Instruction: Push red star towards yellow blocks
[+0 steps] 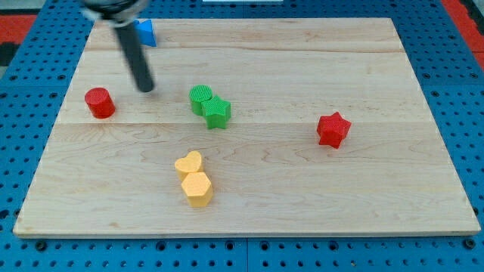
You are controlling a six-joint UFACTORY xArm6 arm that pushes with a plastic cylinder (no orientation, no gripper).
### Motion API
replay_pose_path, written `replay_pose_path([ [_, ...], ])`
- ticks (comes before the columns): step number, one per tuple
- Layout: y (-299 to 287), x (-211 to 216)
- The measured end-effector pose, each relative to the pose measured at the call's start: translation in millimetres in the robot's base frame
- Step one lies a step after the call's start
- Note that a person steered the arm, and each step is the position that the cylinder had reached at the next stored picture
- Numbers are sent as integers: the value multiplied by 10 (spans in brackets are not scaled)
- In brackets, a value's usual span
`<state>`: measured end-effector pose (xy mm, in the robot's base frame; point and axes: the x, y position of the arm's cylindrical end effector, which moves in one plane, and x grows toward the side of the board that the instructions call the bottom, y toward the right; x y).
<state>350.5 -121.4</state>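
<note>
The red star lies on the wooden board at the view's right. Two yellow blocks sit touching near the bottom middle: a yellow heart above a yellow hexagon. The star is far to the right of them and a little higher. My tip is moving over the board at the upper left, between the red cylinder and the green blocks, far from the red star.
A green cylinder and a green star touch each other near the middle. A blue block sits at the top left edge, partly behind the rod. The wooden board lies on a blue pegboard.
</note>
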Motion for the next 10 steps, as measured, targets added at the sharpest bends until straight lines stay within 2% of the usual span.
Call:
replay_pose_path([
  [1,811,-292],
  [2,2012,-5],
  [3,2500,497],
  [4,3034,584],
  [5,3009,832],
  [6,2546,944],
  [7,2320,1190],
  [8,2511,1503],
  [10,1105,1610],
])
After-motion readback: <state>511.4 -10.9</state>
